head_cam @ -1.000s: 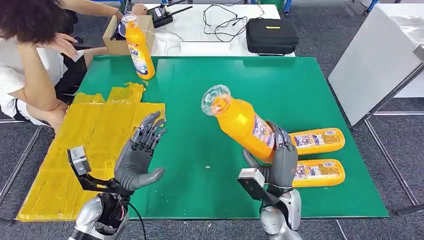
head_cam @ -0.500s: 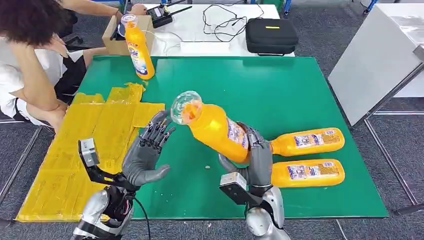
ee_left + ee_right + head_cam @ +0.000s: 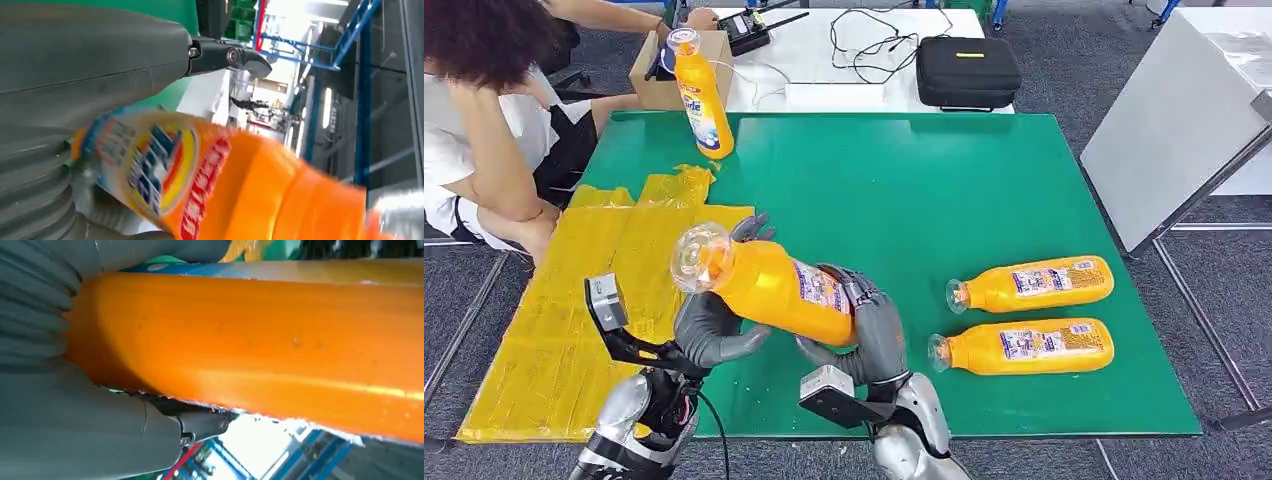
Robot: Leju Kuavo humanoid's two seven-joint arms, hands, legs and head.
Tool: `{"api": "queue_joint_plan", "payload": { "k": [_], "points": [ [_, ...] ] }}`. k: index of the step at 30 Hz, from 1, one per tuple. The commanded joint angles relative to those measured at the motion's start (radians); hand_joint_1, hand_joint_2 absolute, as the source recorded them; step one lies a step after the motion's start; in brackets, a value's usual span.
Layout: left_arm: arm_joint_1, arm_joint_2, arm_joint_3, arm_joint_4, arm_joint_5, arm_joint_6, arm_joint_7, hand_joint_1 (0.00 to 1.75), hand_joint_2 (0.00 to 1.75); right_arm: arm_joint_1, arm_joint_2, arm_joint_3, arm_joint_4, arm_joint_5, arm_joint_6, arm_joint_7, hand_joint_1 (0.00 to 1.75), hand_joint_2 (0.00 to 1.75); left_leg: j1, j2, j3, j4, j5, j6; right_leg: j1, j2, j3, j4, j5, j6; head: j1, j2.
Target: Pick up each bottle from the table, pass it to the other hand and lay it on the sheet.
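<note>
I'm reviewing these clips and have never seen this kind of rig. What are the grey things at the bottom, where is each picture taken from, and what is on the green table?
The grey things are a humanoid robot's two hands. The wide picture is from its head, looking down; the two close-ups come from cameras at its wrists.

The right hand grips an orange bottle by its lower body. The left hand is against the bottle's upper part; whether it grips yet is unclear.

On the green table lie two more orange bottles on their sides. A fourth bottle stands at the far left corner. The yellow sheet covers the table's left side, and a person sits beside it.
</note>
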Motion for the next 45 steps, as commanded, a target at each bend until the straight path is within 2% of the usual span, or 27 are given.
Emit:
{"api": "queue_joint_plan", "payload": {
  "k": [1,19,20,21,32,45],
  "points": [
    [-0.064,0.000,-0.042,0.071,0.031,-0.012,-0.008,0.00,1.75,-0.127,0.020,0.170,0.284,-0.022,0.086,-0.001,1.75,1.75,0.000,0.003,0.005,-0.001,-0.002,-0.001,0.001,0.001,0.006,-0.001,-0.001,0.000,0.000,0.000],
    [-0.054,-0.003,-0.043,0.048,0.037,-0.022,-0.022,0.00,1.75,-0.148,0.018,0.205,0.337,-0.063,0.114,0.006,1.75,1.75,0.001,0.000,0.004,0.000,-0.001,-0.001,0.001,-0.002,0.005,-0.001,-0.002,0.000,0.000,0.000],
    [-0.054,-0.008,-0.037,0.048,0.033,-0.007,-0.030,0.47,1.75,-0.148,0.018,0.208,0.335,-0.062,0.114,0.006,1.75,1.75,0.000,0.000,0.003,0.000,-0.001,-0.001,0.000,-0.002,0.004,-0.001,-0.001,0.000,0.000,0.000],
    [-0.053,-0.009,-0.037,0.048,0.028,-0.001,-0.032,1.75,1.75,-0.147,0.016,0.210,0.333,-0.062,0.112,0.007,1.75,1.75,0.000,0.000,0.005,0.000,-0.002,-0.001,0.001,-0.002,0.006,-0.001,-0.002,0.000,0.000,0.000],
    [-0.047,-0.016,-0.022,0.050,-0.018,0.053,-0.069,1.75,1.75,-0.108,-0.014,0.192,0.209,-0.113,0.094,-0.022,1.75,1.75,0.000,-0.001,0.003,0.000,-0.001,-0.001,0.000,-0.003,0.003,-0.001,-0.002,0.000,0.000,0.000],
    [-0.044,-0.015,-0.016,0.044,-0.029,0.069,-0.075,1.75,1.75,-0.095,-0.017,0.173,0.185,-0.129,0.073,-0.033,1.75,1.75,0.000,0.000,0.005,0.000,-0.002,-0.001,0.000,-0.003,0.005,0.000,-0.003,0.000,0.000,0.000]
  ]
}}
